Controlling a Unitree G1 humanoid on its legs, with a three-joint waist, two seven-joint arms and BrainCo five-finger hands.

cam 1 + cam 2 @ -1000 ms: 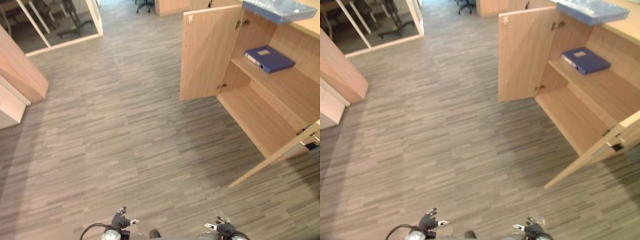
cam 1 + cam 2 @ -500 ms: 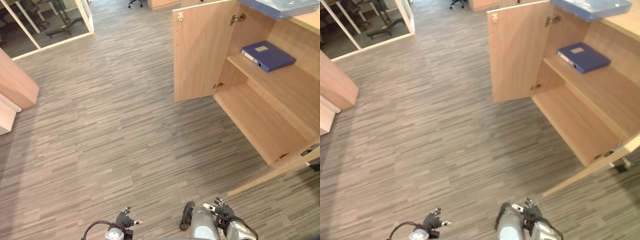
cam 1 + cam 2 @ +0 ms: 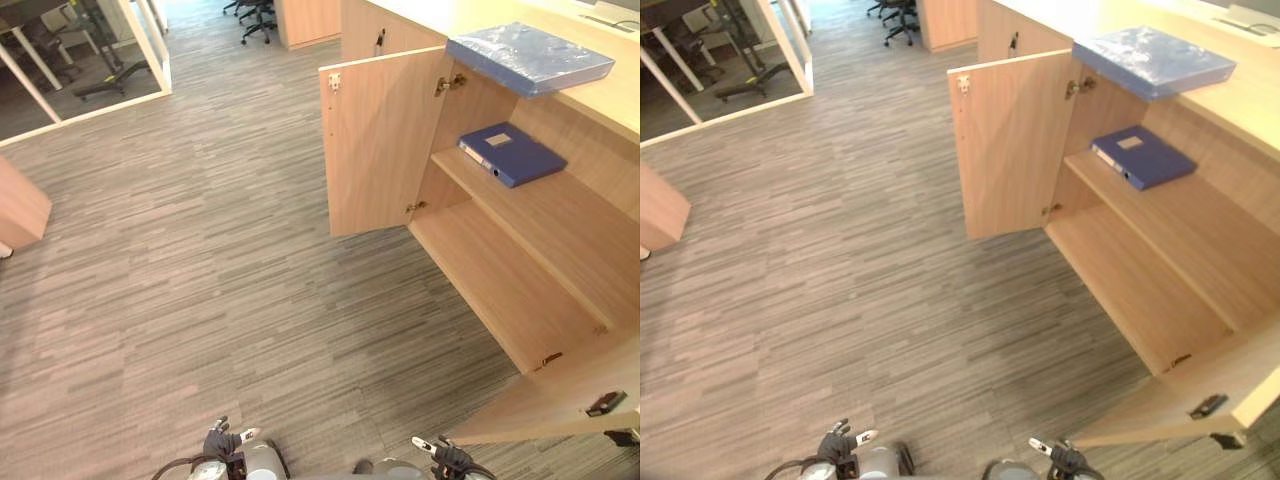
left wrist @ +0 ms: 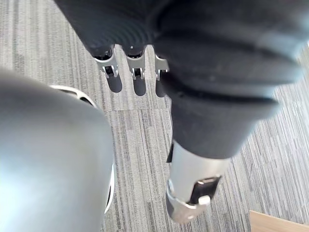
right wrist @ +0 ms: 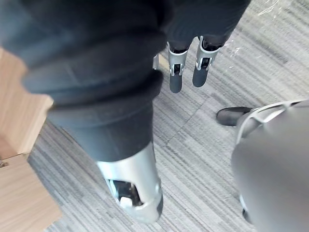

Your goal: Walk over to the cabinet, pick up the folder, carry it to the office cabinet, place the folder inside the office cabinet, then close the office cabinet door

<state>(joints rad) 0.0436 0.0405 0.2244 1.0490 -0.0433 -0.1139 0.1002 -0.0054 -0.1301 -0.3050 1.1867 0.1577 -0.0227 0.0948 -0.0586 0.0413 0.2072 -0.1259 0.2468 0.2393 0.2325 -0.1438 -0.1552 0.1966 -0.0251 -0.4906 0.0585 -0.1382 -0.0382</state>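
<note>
A pale blue folder (image 3: pixel 530 57) in clear wrap lies on top of the wooden office cabinet (image 3: pixel 520 290) at the right. Both cabinet doors stand open: the far door (image 3: pixel 380 140) and the near door (image 3: pixel 560 400). On the upper shelf inside lies a dark blue binder (image 3: pixel 512 153). My left hand (image 3: pixel 222 442) and right hand (image 3: pixel 445 458) hang low at the bottom edge, far from the cabinet. In the wrist views the left hand's fingers (image 4: pixel 139 77) and the right hand's fingers (image 5: pixel 175 72) are straight and hold nothing.
Grey striped carpet (image 3: pixel 200 260) stretches between me and the cabinet. A glass partition (image 3: pixel 140 45) with office chairs behind it stands at the back left. A wooden unit (image 3: pixel 15 205) pokes in at the left edge. More chairs (image 3: pixel 255 15) stand at the top.
The whole picture has shifted: the camera has moved, and the cabinet's top with the pale blue folder has come further into view. Both hands stay low and empty.
</note>
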